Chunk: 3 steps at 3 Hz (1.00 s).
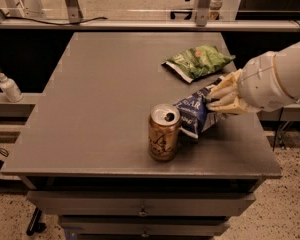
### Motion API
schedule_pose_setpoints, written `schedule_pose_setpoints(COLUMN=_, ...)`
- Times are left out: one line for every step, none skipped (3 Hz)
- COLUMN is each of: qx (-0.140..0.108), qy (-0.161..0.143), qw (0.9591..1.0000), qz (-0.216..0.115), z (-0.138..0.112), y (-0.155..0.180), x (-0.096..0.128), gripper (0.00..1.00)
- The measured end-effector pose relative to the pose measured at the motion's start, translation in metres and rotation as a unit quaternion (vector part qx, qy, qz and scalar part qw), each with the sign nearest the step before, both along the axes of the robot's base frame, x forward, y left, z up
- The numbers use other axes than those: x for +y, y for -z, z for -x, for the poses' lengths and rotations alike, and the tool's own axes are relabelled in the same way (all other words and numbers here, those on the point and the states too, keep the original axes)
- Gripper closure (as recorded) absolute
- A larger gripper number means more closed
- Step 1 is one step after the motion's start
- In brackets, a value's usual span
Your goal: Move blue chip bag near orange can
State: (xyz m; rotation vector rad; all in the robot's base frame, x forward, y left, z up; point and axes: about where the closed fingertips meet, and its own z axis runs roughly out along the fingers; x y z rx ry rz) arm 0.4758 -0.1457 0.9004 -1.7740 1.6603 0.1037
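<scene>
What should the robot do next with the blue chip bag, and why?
Probably open the gripper and let go. The gripper, over the right side of the table, is shut on the blue chip bag. The bag's left edge is already right beside the orange can, well in front of the green chip bag. Pushing further might knock the can over.

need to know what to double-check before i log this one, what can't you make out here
Camera view:
- Right end of the blue chip bag: hidden under the hand, which is shut on it at the right of the table.
- Whether the bag touches the orange can: their outlines meet, so any gap is hidden.
- The arm: cut off by the right edge.
- The green chip bag: lettering too small to read.
</scene>
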Motion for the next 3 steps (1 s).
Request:
schedule_pose_setpoints(qx=0.007, qy=-0.004, qw=1.0, qz=-0.005, z=0.0052, y=0.0066, x=0.0046, gripper=0.83)
schedule_pose_setpoints(qx=0.012, qy=-0.004, qw=0.9999, qz=-0.008, z=0.0082, y=0.0118, x=0.0071, gripper=0.61)
schedule_pose_setpoints(qx=0.015, qy=-0.005, qw=0.9998, qz=-0.01, z=0.0093, y=0.0153, x=0.009, gripper=0.38)
